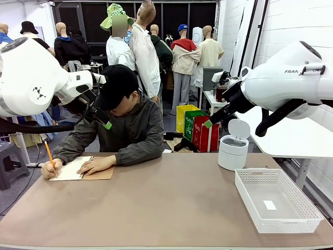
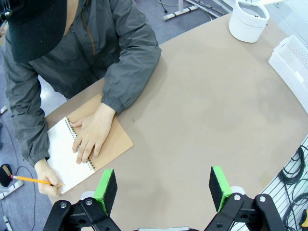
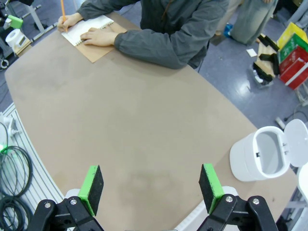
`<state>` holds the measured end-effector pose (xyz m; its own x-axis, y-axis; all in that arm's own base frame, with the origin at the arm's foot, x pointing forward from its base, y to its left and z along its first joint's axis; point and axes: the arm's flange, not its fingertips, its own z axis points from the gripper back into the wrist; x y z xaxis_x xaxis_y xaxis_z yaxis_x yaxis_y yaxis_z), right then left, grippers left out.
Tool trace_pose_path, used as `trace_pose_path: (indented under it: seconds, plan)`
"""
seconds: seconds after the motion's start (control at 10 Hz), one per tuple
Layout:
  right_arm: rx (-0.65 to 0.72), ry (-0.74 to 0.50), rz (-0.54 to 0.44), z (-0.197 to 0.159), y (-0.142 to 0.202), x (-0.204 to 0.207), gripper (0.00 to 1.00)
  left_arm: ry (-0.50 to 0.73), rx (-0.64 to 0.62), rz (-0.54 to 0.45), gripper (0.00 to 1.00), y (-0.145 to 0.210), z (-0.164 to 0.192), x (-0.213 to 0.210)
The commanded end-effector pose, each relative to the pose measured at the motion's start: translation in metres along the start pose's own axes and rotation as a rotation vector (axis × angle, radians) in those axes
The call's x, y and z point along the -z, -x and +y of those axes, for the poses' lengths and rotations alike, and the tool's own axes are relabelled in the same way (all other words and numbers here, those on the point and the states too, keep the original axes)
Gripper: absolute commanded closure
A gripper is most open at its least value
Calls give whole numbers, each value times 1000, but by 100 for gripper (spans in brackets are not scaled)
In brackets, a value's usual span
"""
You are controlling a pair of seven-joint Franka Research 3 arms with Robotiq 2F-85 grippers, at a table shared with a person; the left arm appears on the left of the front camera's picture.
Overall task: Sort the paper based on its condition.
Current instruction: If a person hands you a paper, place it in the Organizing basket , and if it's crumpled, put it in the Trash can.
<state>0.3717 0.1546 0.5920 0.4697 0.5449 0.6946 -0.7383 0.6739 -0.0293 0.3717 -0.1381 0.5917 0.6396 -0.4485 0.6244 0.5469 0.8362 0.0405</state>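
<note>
Paper is not free for sorting: the white page lies flat on the open notebook, at the person's edge of the table, on the robot's left. It is bound, not loose.

1. Table layout. The white basket sits near the robot's right edge. The white bin, lid up, stands just beyond it. Both are well apart from the page. Judged from the task, one takes good sheets and the other spoiled ones.
2. Grippers. The left gripper and the right gripper hang above the table, pads spread wide, nothing between them.
3. Person. One hand presses flat across the spiral. The other hand writes with an orange pencil.

Procedure: hold both arms clear until the hands and the pencil lift. A thin sheet lying flat gives little to pinch, so take it by a free edge or from a handover. Judge its condition before choosing a container.

Orientation: the long axis appears to run from the person toward the robot, slightly skewed, with the spiral edge toward the table's middle.
</note>
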Motion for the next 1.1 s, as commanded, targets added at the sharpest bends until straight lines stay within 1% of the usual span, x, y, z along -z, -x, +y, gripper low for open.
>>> trace_pose_path:
  seconds: [0.0,1.0]
  plan:
    - [1,-4,-1,0,0,0,0,-1,-1,-4,0,-1,1,-2]
    - [1,-4,-1,0,0,0,0,-1,-1,-4,0,-1,1,-2]
